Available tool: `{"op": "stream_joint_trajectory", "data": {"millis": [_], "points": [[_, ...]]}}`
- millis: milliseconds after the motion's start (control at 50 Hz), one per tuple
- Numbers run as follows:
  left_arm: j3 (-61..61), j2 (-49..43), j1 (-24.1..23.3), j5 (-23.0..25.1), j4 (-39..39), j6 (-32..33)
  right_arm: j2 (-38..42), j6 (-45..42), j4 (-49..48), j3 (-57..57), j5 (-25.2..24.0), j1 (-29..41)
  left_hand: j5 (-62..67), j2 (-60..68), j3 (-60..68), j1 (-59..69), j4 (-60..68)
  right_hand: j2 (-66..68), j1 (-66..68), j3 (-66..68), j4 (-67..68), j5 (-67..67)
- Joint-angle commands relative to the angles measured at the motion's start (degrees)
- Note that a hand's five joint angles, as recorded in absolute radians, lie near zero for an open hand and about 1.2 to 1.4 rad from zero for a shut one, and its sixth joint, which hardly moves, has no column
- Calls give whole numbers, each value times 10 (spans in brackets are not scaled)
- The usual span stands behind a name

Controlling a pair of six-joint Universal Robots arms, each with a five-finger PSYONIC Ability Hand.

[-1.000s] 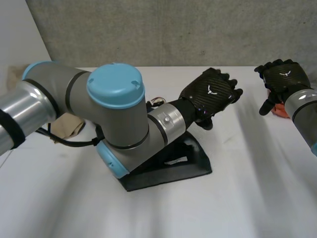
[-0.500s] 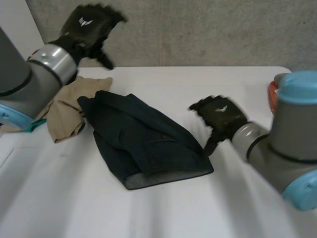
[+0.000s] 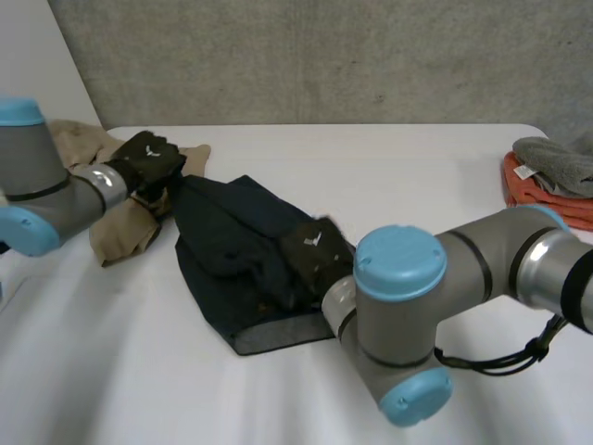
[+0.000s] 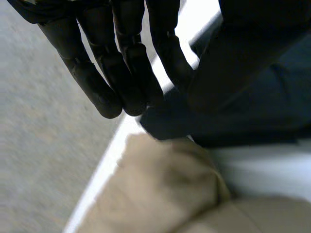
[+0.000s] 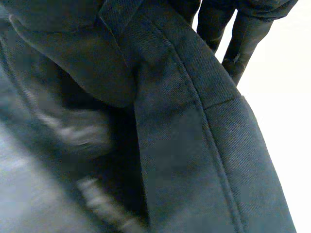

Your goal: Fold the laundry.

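Where one dark garment (image 3: pixel 222 232) lay on the table (image 3: pixel 389 167) beside one tan garment (image 3: pixel 125 227), the left robot hand (image 3: pixel 148 159) hung with curled fingers at its far corner; the right robot hand (image 3: pixel 313 252) rested on its middle (grip impossible to tell).

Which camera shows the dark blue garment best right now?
Head view: nearly all of the dark blue garment shows, flat on the table. Left wrist view catches a corner by the fingertips of the left hand; right wrist view, a close-up seam.
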Motion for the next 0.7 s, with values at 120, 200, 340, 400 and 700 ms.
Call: {"op": "stream_joint_trajectory", "data": {"millis": [120,200,340,400,700], "points": [[58,42,-111,-133,267,-125,-51,-22,-41,-62,34,-133,137,121,128,132,121,128,165,129,131,133],[84,36,-148,-146,330,-186,-15,-51,-36,-119,63,-193,137,121,128,132,121,128,165,129,131,133],[163,-29,-194,-163,324,-187,66,-74,-39,-207,72,-247,137,121,128,132,121,11,48,12,14,15],[173,-39,-197,-183,317,-185,102,-81,-30,-238,72,-254,-270,-285,-279,-274,-285,-502,-465,-501,-499,-497],[2,60,-128,-161,265,-187,-43,-80,115,-152,65,-247,-504,-520,-513,-509,-520,-572,-535,-571,-569,-567]]}}
